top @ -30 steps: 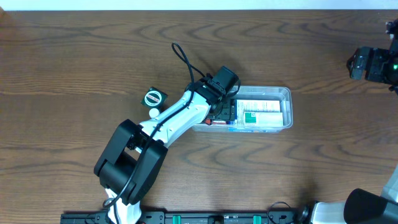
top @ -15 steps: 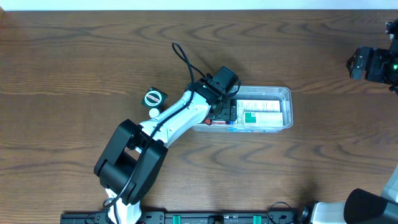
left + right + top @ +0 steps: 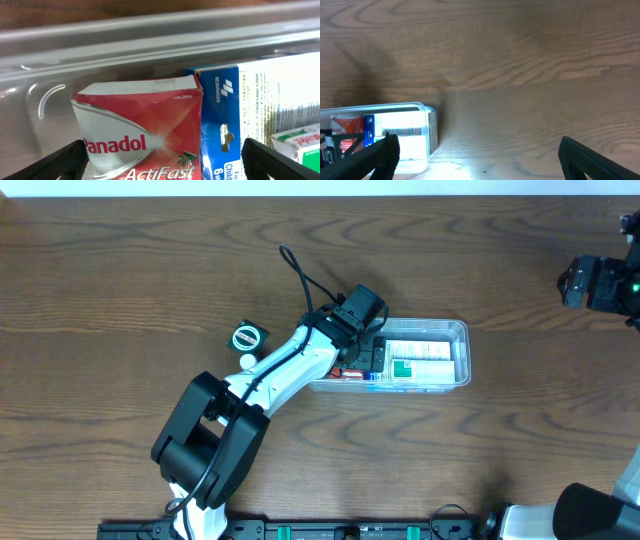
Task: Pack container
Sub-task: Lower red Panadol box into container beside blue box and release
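Note:
The clear plastic container (image 3: pixel 462 332) lies at mid-table with its long side left to right. A white and blue medicine box (image 3: pixel 418 360) lies in its right part. A red Panadol box (image 3: pixel 349 374) lies at its left end, next to that box. My left gripper (image 3: pixel 366 358) is inside the container's left end, open. In the left wrist view its fingers (image 3: pixel 170 162) stand wide apart on either side of the Panadol box (image 3: pixel 140 125) and the blue box edge (image 3: pixel 220 120), with the container wall (image 3: pixel 150 45) behind. My right gripper (image 3: pixel 598 284) is open and empty at the far right.
A round green and white lid (image 3: pixel 246 337) and a small white piece (image 3: pixel 247 362) lie left of the container beside my left arm. The right wrist view shows bare wood and the container's right end (image 3: pixel 431 125) at lower left of the open fingers (image 3: pixel 480 165).
My left gripper has shifted slightly inside the container, and more of the red box now shows along the near-left wall. The right arm has not moved.

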